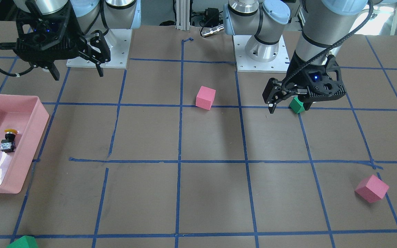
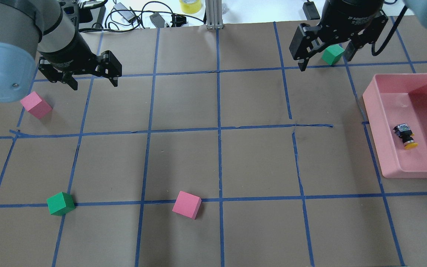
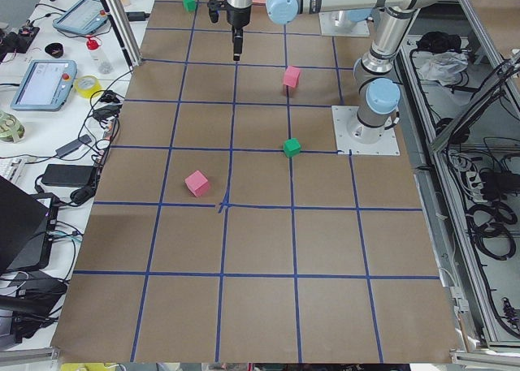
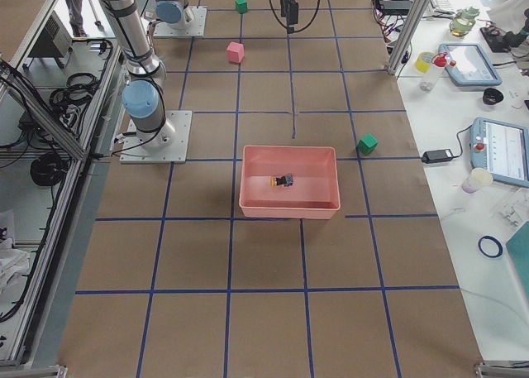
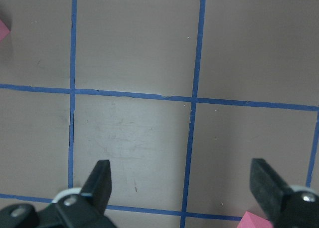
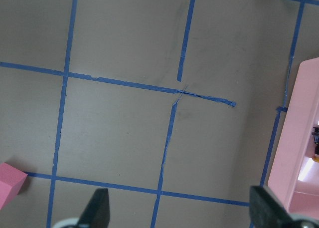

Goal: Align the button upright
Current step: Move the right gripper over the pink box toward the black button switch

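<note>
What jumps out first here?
The pink tray at the robot's right end of the table, with the button lying on its side inside, not upright. Both arms hang over the table, left gripper and right gripper with fingers open, neither at the tray. Pink cubes and green cubes lie scattered around.

At right, tray (image 2: 373, 111) with button (image 2: 405, 135) on its side, yellow cap toward the near wall. Far right, right gripper (image 2: 325, 63) spread wide, green cube (image 2: 332, 54) off to one side. Far left, left gripper (image 2: 95, 86) likewise spread, near pink cube (image 2: 36, 105). Near side: second green cube (image 2: 60, 203), second pink cube (image 2: 186, 204).
</note>
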Robot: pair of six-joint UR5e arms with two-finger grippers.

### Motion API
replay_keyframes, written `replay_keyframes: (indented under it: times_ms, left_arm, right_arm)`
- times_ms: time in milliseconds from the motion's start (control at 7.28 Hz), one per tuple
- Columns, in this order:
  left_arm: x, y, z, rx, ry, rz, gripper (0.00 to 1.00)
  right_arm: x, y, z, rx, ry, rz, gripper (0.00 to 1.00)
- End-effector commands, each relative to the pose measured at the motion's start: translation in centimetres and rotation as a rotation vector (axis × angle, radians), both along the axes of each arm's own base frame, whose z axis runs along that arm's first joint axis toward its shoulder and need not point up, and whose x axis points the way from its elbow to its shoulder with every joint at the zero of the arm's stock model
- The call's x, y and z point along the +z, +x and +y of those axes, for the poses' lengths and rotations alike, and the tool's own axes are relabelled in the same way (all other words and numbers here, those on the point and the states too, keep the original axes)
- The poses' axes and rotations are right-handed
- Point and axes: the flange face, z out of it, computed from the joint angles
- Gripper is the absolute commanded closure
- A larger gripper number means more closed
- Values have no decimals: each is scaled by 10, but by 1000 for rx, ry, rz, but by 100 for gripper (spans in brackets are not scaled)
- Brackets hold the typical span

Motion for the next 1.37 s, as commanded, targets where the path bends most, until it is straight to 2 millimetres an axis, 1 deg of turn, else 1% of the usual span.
replay_keyframes:
  times_ms: [0, 275, 412, 549, 687, 824, 962, 1099, 1236]
  left_arm:
    - [-5, 4, 0, 9, 10, 1, 0]
    - [-3, 7, -1, 12, 6, -1, 0]
    - [-6, 9, -1, 16, 13, -1, 0]
    - [-3, 12, -2, 18, 6, -5, 0]
    - [-6, 12, -2, 19, 12, -6, 0]
    - [-5, 11, -5, 17, 10, 8, 0]
    - [-3, 11, -5, 18, 7, 3, 0]
    - [-4, 11, -5, 19, 9, 9, 0]
    - [2, 11, -2, 19, 1, 0, 0]
  right_arm:
    - [-2, -1, 0, -1, 9, 2, 0]
    - [-5, -5, -2, -7, 9, 1, 0]
    - [-3, -12, -5, -11, -1, 2, 0]
    - [-5, -26, -8, -51, 11, 3, 0]
    - [-7, -47, -16, -86, 11, 3, 0]
    - [-9, -73, -24, -126, 16, 0, 0]
    - [-10, -101, -28, -172, 19, 1, 0]
    - [-17, -135, -36, -215, 32, 17, 0]
    - [-24, -165, -40, -247, 49, 17, 0]
